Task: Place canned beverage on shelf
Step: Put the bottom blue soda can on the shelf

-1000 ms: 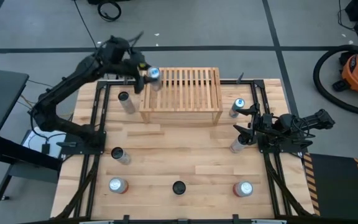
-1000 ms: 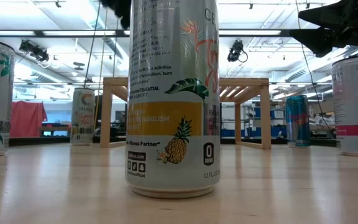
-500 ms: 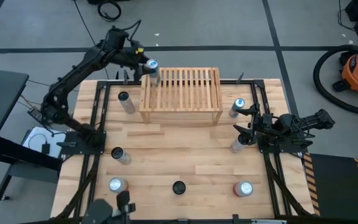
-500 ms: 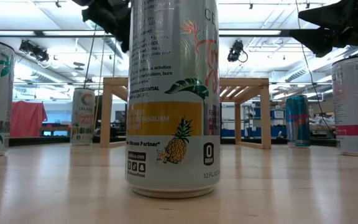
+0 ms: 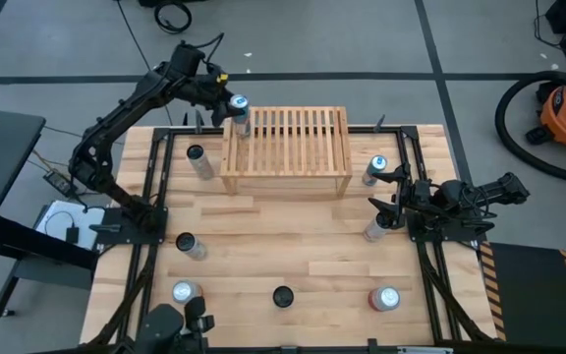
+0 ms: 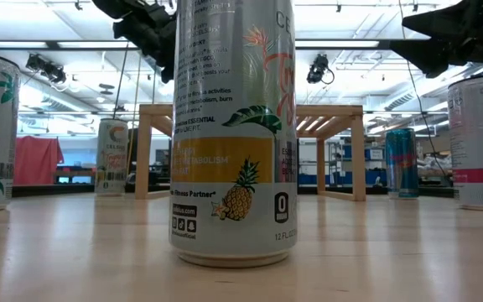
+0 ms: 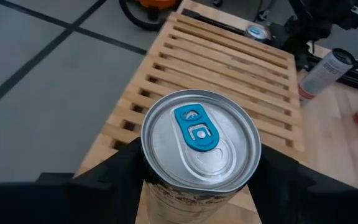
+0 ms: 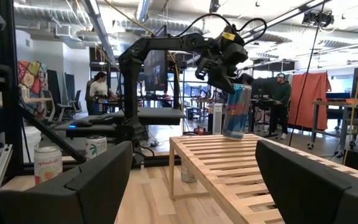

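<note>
The left gripper (image 5: 226, 101) is clamping a silver can with a blue pull tab (image 7: 201, 147), one dark finger pressing on each side of its body. In the high view this can (image 5: 240, 106) is sitting at the upper-left corner of the shelf (image 5: 293, 143), near the top centre of the frame. The right wrist view is showing the same can (image 8: 236, 111) standing upright with its base on the slats at the shelf's far corner, the left gripper (image 8: 219, 65) gripping it from above.

The right gripper (image 5: 393, 189) is waiting at the right side of the frame, beside the shelf's right end, its fingers standing apart and holding nothing. A blue-topped can (image 5: 374, 169) is standing just above it and a silver can (image 5: 377, 227) just below it.

A large pineapple-printed can (image 6: 229, 134) is filling the centre of the low view, with the shelf (image 6: 250, 147) standing behind it.

Other cans are standing on the plank table (image 5: 293, 251) toward the lower part of the high view.
</note>
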You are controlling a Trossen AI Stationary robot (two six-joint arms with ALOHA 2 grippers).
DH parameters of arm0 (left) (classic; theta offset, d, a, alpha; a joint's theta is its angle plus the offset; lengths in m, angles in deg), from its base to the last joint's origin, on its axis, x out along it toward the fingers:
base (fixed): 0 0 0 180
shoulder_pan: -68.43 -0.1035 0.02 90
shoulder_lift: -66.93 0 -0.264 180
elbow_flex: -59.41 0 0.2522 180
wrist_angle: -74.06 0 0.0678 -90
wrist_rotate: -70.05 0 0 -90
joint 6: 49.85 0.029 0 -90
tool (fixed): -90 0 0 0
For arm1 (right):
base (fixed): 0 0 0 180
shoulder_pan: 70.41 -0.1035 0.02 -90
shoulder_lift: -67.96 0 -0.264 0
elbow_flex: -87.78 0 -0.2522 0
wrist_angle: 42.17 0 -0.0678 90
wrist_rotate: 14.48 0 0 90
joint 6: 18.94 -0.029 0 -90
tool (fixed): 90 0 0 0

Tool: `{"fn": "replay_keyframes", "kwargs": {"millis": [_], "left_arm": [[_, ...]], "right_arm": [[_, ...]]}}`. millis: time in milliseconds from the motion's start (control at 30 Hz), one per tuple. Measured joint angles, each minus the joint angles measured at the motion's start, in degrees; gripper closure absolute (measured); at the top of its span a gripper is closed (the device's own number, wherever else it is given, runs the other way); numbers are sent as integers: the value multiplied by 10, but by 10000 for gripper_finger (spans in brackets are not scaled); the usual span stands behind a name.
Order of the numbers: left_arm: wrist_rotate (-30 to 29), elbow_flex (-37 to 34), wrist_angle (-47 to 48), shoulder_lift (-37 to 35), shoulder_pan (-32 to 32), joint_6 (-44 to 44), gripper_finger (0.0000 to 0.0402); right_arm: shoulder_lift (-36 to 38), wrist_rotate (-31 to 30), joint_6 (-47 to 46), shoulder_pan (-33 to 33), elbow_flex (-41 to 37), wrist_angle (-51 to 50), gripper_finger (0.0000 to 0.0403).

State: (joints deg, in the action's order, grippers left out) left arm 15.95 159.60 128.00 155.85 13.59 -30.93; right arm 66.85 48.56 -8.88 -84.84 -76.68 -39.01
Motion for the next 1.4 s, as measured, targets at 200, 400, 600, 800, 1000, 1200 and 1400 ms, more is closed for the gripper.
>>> {"fn": "replay_keyframes", "kwargs": {"millis": [200, 400, 600, 800, 1000, 1200, 1400], "left_arm": [[-3, 0, 1, 0, 0, 47, 161], [-1, 0, 17, 0, 0, 95, 161], [1, 0, 29, -1, -1, 118, 161], [1, 0, 32, -1, -1, 116, 154], [-2, 0, 30, -1, -1, 97, 128], [-3, 0, 28, -1, -1, 74, 126], [-3, 0, 29, -1, -1, 73, 125]], "right_arm": [[0, 0, 0, 0, 0, -2, 50], [0, 0, 0, 0, 0, -3, 50], [0, 0, 0, 0, 0, -3, 50], [0, 0, 0, 0, 0, -3, 50], [0, 0, 0, 0, 0, -3, 50], [0, 0, 0, 0, 0, -3, 50], [0, 0, -1, 0, 0, -3, 50]]}}
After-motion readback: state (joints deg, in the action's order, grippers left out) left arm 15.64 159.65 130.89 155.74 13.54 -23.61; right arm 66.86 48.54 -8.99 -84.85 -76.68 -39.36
